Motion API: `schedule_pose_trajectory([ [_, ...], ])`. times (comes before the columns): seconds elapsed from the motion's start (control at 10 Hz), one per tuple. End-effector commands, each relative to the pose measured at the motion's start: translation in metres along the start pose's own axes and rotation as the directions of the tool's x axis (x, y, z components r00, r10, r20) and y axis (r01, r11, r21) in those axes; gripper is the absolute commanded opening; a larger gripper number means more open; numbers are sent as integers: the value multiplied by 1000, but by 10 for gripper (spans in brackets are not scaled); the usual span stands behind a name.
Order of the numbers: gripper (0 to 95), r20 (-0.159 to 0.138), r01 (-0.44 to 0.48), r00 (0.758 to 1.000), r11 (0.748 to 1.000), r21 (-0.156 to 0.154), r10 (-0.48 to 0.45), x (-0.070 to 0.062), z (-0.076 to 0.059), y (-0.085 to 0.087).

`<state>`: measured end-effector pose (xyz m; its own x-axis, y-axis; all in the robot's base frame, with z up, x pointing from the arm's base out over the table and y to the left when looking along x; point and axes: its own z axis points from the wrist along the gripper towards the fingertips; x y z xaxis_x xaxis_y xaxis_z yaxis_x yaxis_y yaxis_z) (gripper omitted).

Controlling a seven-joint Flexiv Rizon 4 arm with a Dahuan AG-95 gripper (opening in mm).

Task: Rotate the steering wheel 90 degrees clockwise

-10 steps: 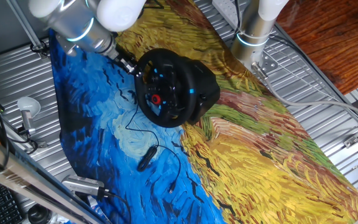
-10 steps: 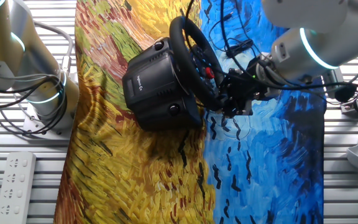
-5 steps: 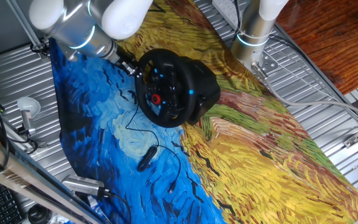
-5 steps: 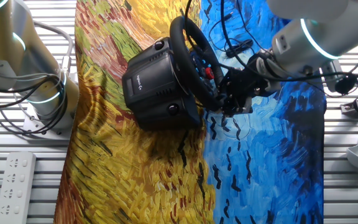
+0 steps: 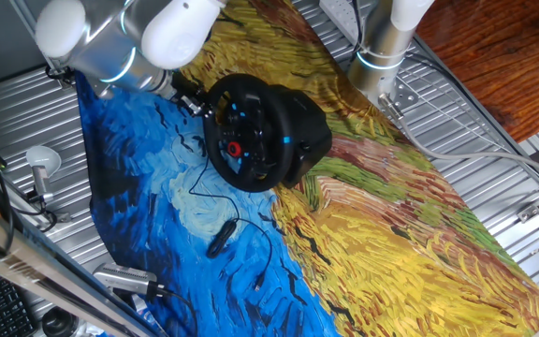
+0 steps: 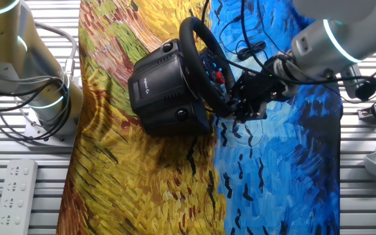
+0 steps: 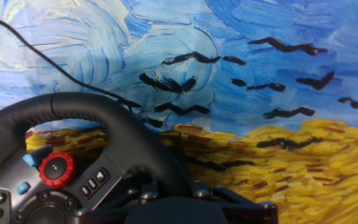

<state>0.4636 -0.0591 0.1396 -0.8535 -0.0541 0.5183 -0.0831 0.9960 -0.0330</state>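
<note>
The black steering wheel [image 5: 279,105] stands tilted on its bulky black base [image 6: 162,85] on the painted cloth, with the red knob [image 5: 235,149] on the hub. My gripper [image 5: 197,100] is at the rim's upper-left edge in one fixed view and at its lower right in the other fixed view [image 6: 239,108]. In the hand view the thick rim [image 7: 73,109] curves down between my gripper's [image 7: 173,194] fingers, which close on it. The red knob [image 7: 56,169] and blue-lit buttons show left of the grip.
A small black cabled device [image 5: 220,239] lies on the blue part of the cloth, and its thin cable [image 7: 42,56] runs behind the rim. A second arm's base [image 5: 382,47] stands beyond the wheel. A power strip [image 6: 18,186] lies off the cloth.
My arm's upper links have swung to the left in one fixed view while the gripper has stayed at the rim. The wheel's hub and red knob look almost unmoved.
</note>
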Motion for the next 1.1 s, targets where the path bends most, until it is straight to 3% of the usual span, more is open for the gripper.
schedule_pose_trajectory([
  [0.1, 0, -16, -34, 999, 999, 1, 34, 1, 2, 0],
  [0.4, 0, -31, -53, 998, 999, -1, 53, 2, 2, -1],
  [1.1, 0, -27, -33, 999, 999, -11, 33, 2, 1, -2],
])
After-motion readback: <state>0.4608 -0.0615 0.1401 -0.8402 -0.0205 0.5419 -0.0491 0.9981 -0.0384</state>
